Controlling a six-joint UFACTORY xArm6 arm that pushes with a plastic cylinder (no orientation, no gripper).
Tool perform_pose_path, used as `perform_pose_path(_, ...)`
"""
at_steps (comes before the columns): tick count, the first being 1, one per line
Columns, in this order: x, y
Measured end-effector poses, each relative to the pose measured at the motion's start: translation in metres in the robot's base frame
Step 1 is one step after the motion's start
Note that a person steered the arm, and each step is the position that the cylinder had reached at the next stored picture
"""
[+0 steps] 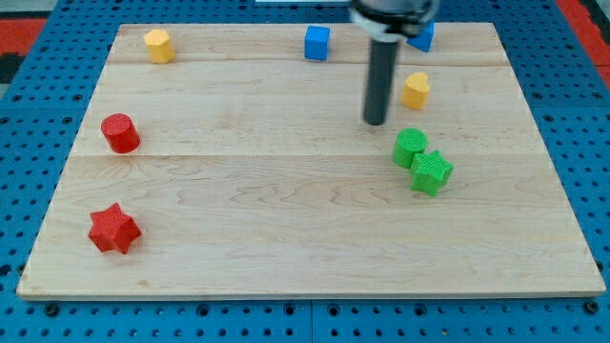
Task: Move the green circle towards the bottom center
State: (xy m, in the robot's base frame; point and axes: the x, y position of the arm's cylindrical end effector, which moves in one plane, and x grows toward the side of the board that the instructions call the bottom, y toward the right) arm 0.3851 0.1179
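Wooden board [286, 219]: my tip [376, 122], a bare rod holding nothing, sits just up-left of the green circle [410, 148], which touches the green star [432, 172].

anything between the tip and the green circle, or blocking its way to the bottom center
Nothing lies between my tip and the green circle. The green star touches its lower right side, off the clear path toward the view's bottom centre.

Bench [286, 219]: pale wooden board of joined planks, grain running left to right, evenly lit. Blue perforated base plate [38, 314]: surrounds the bench on all sides. Red patches [19, 38]: beyond the bench's upper corners.
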Motion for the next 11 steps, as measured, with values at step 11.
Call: perform_pose_path(11,0.085,0.019)
